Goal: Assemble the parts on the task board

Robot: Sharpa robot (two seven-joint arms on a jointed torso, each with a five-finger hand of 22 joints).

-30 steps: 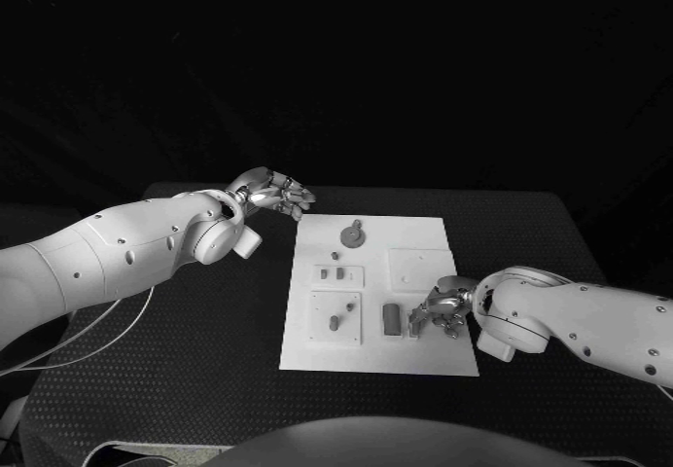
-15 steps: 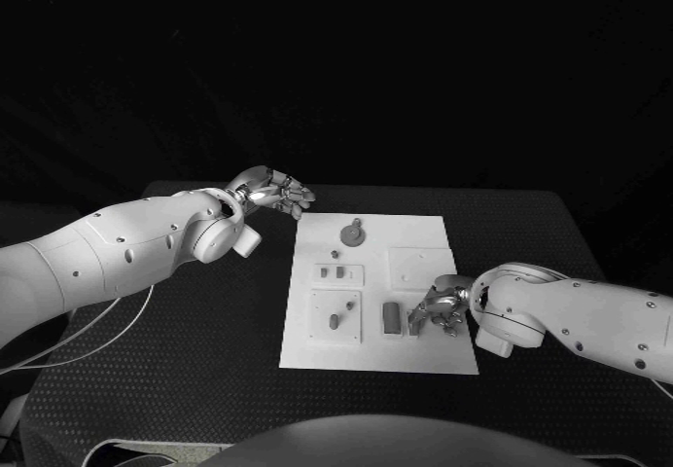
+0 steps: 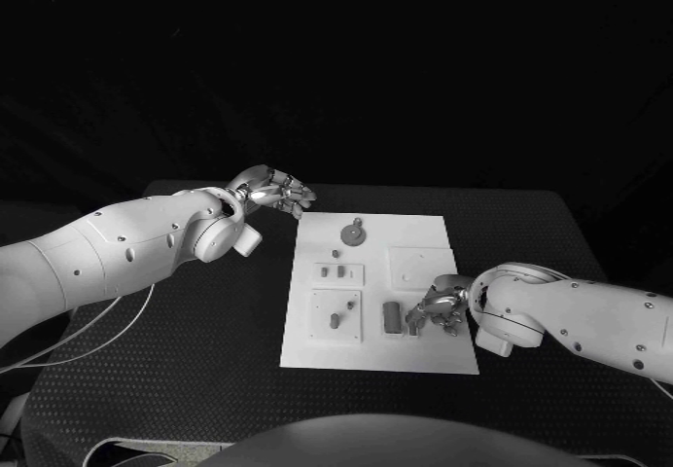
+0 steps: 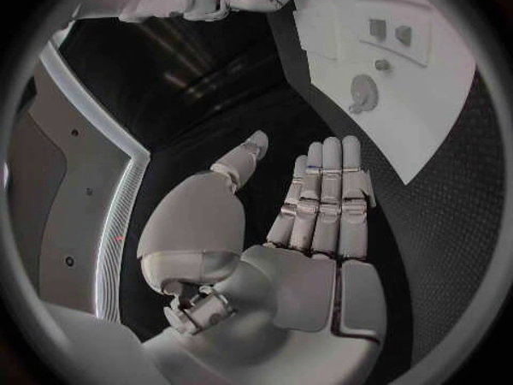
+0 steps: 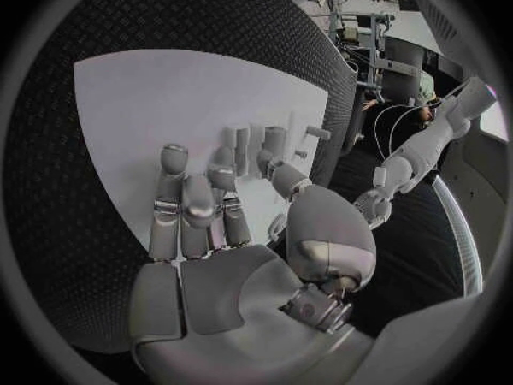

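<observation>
- right hand (image 3: 438, 313) hovers over the task board (image 3: 421, 358) near its right edge, fingers apart, empty (judging pre-grasp on a part (image 3: 391, 317))
- left hand (image 3: 273, 192) parked off the board's far-left corner, fingers straight, empty

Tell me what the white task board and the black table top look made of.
White task board: seemingly matte plastic or painted sheet, flat and even with raised square insets; cannot say which. Black table top: looks like textured rubber or woven matting, judging by its fine dotted grain.

Head camera: high, looking down on the tabletop (image 3: 210, 331) and whole task board (image 3: 421, 355). Left wrist camera: close behind left robot hand (image 4: 321, 205), facing the board. Right wrist camera: close behind right robot hand (image 5: 214, 205), over the board. All three share the board.
</observation>
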